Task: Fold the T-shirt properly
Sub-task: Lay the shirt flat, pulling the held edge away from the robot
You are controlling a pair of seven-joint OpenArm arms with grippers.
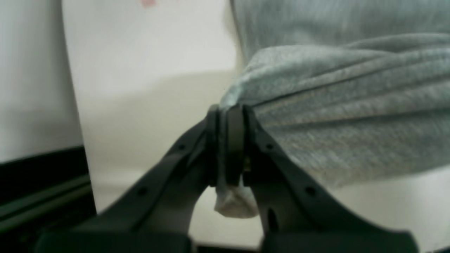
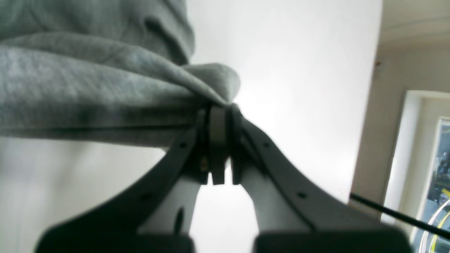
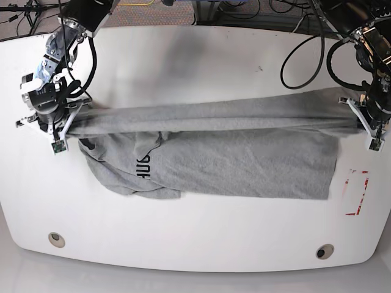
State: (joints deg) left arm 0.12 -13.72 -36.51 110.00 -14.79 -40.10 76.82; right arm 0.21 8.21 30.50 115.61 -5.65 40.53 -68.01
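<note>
The heather-grey T-shirt (image 3: 232, 159) is stretched across the middle of the white table (image 3: 195, 61), its upper edge pulled taut between both arms while the lower part lies flat. Part of the black lettering (image 3: 144, 166) shows near the left. On the right of the base view, my left gripper (image 3: 356, 119) is shut on the shirt's edge; the left wrist view shows the cloth (image 1: 337, 105) pinched between the pads, a bit poking out below. At the left of the base view, my right gripper (image 3: 72, 122) is shut on the other end, fabric (image 2: 88, 91) bunched at its tips.
A red marking (image 3: 356, 192) sits on the table near the right edge, below the left arm. Black cables (image 3: 302, 58) loop over the table's far right. Two round holes (image 3: 56, 238) lie near the front edge.
</note>
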